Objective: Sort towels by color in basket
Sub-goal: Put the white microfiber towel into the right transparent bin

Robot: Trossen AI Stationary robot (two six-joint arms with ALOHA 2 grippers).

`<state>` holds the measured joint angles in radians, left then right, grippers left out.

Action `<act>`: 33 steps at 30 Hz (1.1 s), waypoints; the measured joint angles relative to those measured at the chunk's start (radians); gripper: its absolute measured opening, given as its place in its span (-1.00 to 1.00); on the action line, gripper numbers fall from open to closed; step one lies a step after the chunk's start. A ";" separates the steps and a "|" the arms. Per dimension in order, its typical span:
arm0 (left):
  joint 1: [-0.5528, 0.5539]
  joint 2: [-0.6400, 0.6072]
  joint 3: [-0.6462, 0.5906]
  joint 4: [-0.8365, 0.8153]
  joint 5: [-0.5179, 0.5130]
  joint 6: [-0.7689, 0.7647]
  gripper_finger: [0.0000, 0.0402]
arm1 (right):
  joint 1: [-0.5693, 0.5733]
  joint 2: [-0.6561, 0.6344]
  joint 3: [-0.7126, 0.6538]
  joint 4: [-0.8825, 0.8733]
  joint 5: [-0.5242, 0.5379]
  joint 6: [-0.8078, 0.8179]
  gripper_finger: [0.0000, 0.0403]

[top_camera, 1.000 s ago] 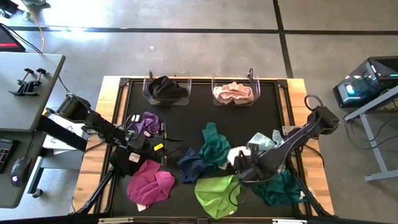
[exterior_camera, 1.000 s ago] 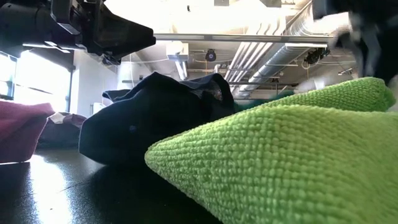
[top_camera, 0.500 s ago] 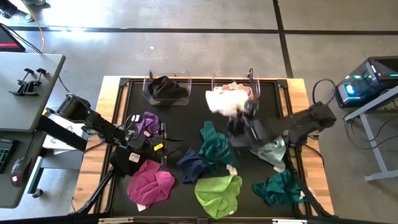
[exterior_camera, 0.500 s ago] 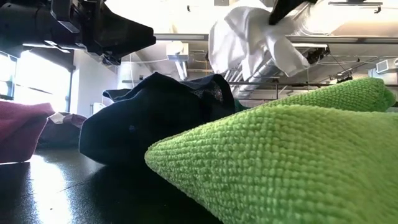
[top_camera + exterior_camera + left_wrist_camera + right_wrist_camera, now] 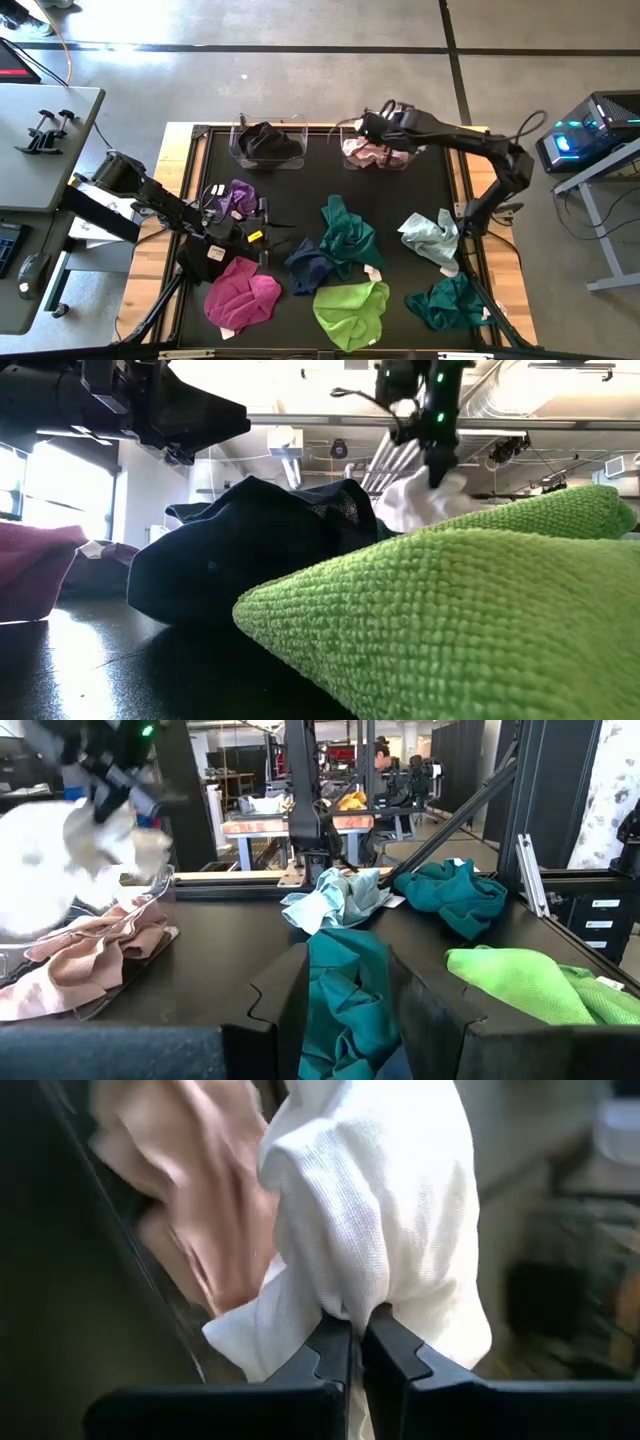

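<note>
My right gripper [image 5: 372, 130] hangs over the right clear basket [image 5: 404, 160] at the table's far edge, shut on a white towel [image 5: 420, 505]. A pink towel [image 5: 385, 150] lies in that basket. A black towel [image 5: 268, 142] fills the left basket. My left gripper [image 5: 285, 238] waits open above the table's left middle, between a purple towel [image 5: 238, 197] and a black towel [image 5: 205, 262]. Teal [image 5: 345, 232], navy [image 5: 308, 262], lime green [image 5: 345, 312], magenta [image 5: 242, 298], pale mint [image 5: 432, 235] and dark teal [image 5: 450, 302] towels lie spread on the mat. My right gripper [image 5: 357, 1342] pinches a bunched fold of the white towel [image 5: 352, 1305] between its two fingertips, coming from above. The cloth hangs slack below the fingers, over the pink towel [image 5: 190, 1200] in the basket. Whether its lower end rests on the pink towel, I cannot tell.
The two clear baskets stand side by side at the far edge of the black mat. Bare mat [image 5: 300, 195] shows between the baskets and the loose towels. The wooden table edge [image 5: 172, 180] frames the mat, and the lime green towel [image 5: 450, 620] fills the low view's foreground.
My right gripper has lifted the white towel off the mat near the right side, carried it up and toward the far edge, then come down over the right basket. The towel hung loose while it travelled and now dangles low above the pink towel.
</note>
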<state>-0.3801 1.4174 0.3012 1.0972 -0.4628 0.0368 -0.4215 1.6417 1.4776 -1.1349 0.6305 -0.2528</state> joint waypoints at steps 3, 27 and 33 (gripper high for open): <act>0.000 0.000 0.000 0.000 0.011 -0.003 -0.39 | -0.035 0.001 -0.072 0.152 -0.070 -0.069 -0.94; 0.000 0.000 0.000 0.016 0.015 -0.036 -0.39 | -0.199 -0.001 -0.118 0.380 -0.282 0.206 -0.26; 0.000 0.000 0.000 0.015 0.015 -0.044 -0.39 | -0.334 0.002 -0.282 0.782 -0.499 0.411 -0.26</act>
<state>-0.3805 1.4174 0.3012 1.1121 -0.4480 -0.0074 -0.7551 1.6434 1.1954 -0.3529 0.1320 0.1586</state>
